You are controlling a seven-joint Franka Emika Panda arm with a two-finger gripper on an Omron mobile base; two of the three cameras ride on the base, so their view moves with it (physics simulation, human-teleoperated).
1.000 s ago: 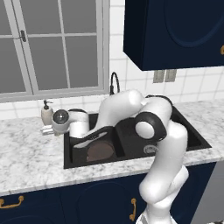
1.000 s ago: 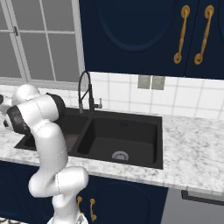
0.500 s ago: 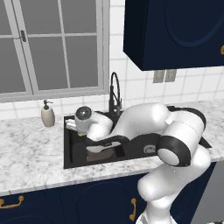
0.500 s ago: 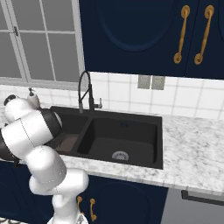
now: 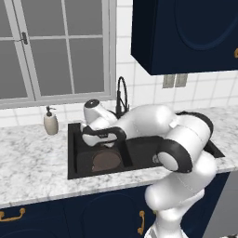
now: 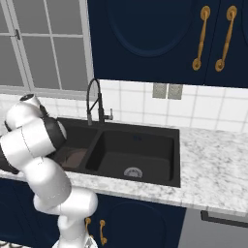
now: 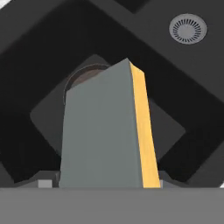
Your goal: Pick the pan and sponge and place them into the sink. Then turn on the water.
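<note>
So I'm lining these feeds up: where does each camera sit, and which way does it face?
Left base view: behind the arm's left, facing the sink with the pan; arm rises lower right.
Right base view: behind its right, facing the same sink and faucet; arm lower left.
Hand view: on the hand, looking down past the held sponge into the sink.
All three share the sink.

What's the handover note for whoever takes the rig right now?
End effector: shut on the sponge, held above the left basin of the sink.
Pan: already lying in that left basin, under the sponge.
Faucet: no stream of water visible.
Done: pan in the sink, sponge picked.
Left: release the sponge into the sink, then turn on the water.
</note>
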